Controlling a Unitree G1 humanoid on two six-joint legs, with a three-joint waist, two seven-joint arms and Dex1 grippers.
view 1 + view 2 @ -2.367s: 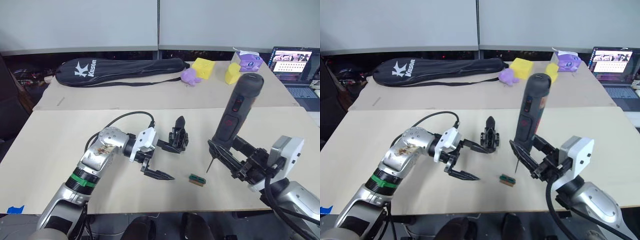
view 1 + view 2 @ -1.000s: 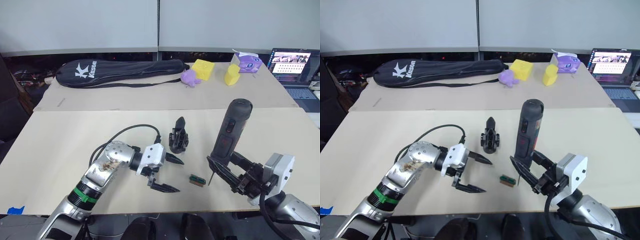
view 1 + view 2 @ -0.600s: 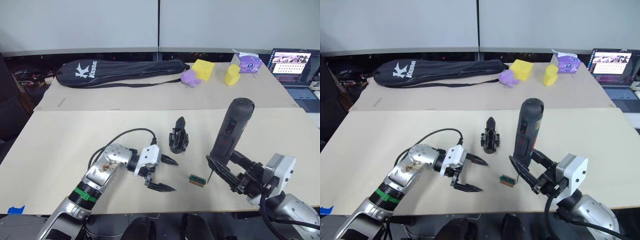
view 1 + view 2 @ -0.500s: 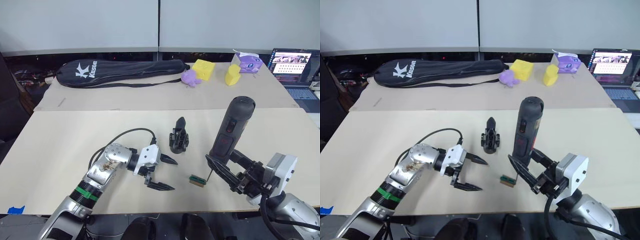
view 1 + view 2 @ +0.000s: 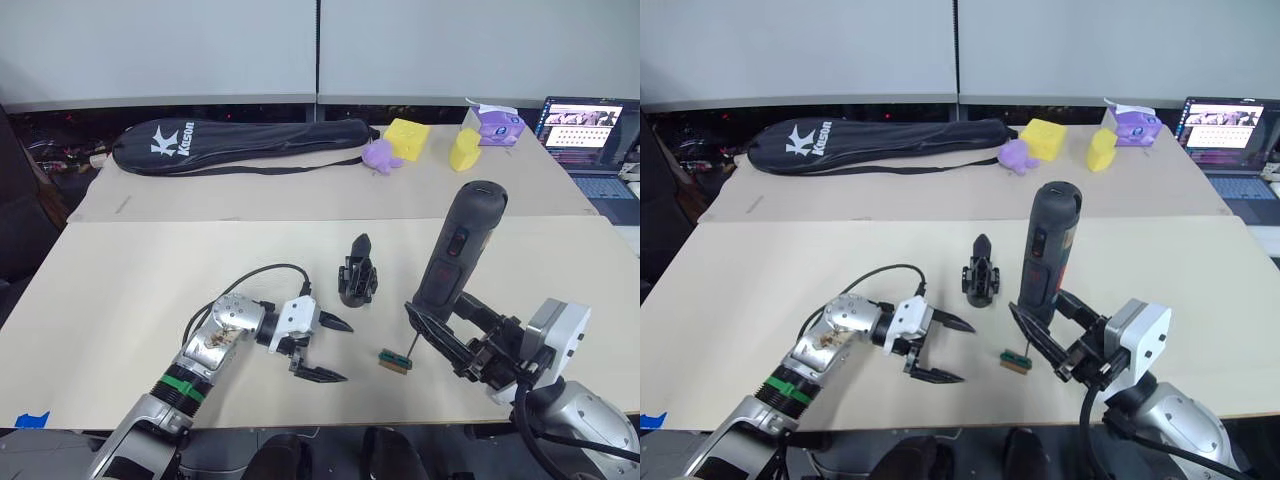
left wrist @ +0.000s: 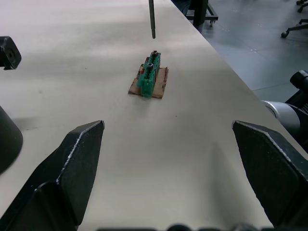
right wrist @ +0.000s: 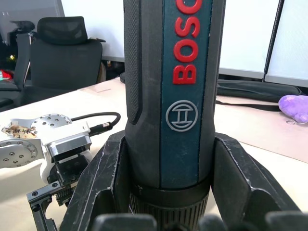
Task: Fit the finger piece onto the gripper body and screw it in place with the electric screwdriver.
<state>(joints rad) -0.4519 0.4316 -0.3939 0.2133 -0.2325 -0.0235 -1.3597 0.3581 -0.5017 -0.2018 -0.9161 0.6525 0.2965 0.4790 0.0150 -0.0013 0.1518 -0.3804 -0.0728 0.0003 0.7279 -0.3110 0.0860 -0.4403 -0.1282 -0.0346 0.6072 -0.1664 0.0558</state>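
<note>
The gripper body [image 5: 358, 275] stands at the table's middle with a pointed black finger upright on it; I cannot tell the finger piece apart from it. My left gripper [image 5: 335, 350] hovers open and empty just in front and left of the body, not touching it. The electric screwdriver [image 5: 458, 250] stands almost upright, with my right gripper [image 5: 440, 312] shut on its lower barrel. Its thin bit [image 6: 151, 19] points down just above a small green block [image 5: 395, 361]. In the right wrist view both fingers [image 7: 103, 183] clasp the screwdriver [image 7: 178, 96].
A long black racket bag [image 5: 240, 140] lies along the back. Yellow blocks [image 5: 407, 137], a purple toy [image 5: 380, 155] and a purple box [image 5: 495, 122] sit at the back right. A laptop [image 5: 585, 130] is at the far right. The table's front edge runs close to both grippers.
My left gripper has moved down towards the table, still open. The right gripper has carried the screwdriver left, bringing its bit over the green block.
</note>
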